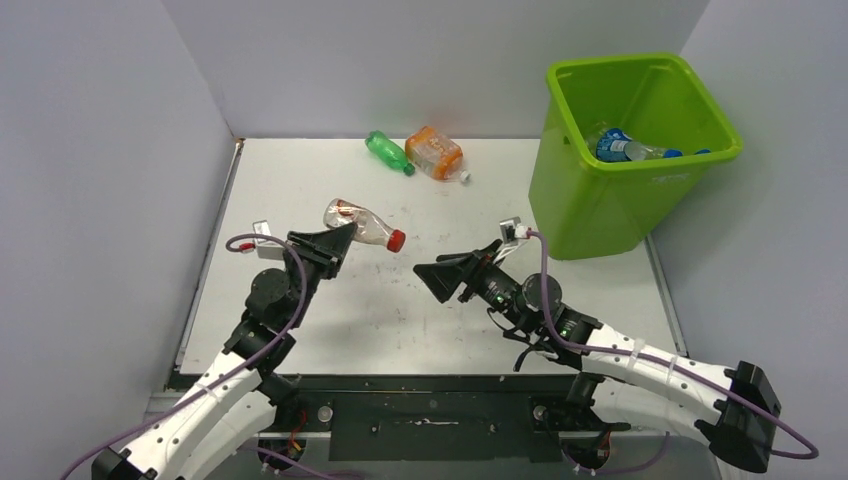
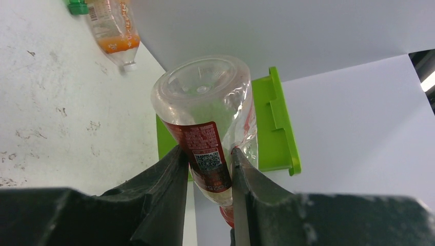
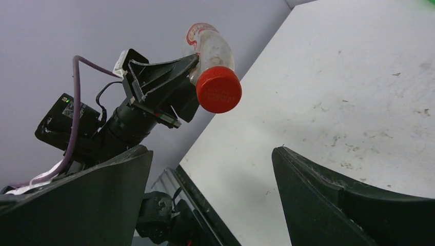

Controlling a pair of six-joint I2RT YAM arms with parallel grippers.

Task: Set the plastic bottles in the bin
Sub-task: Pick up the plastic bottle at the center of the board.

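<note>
My left arm reaches forward over the table [image 1: 400,325], the left gripper [image 1: 345,236] clamped across the label of a clear bottle [image 1: 365,224] held off the surface. The bottle lies roughly level, long axis running left to right, its red cap [image 1: 397,240] pointing at my right gripper [image 1: 428,282]. My right arm bends in from the right. Its fingers are spread wide with nothing between them, facing the cap and a little apart from it. Farther back, a green bottle [image 1: 388,152] and an orange bottle [image 1: 435,153] lie side by side. The bin [image 1: 590,200] stands at the far right with blue-labelled bottles [image 1: 625,147] inside.
</note>
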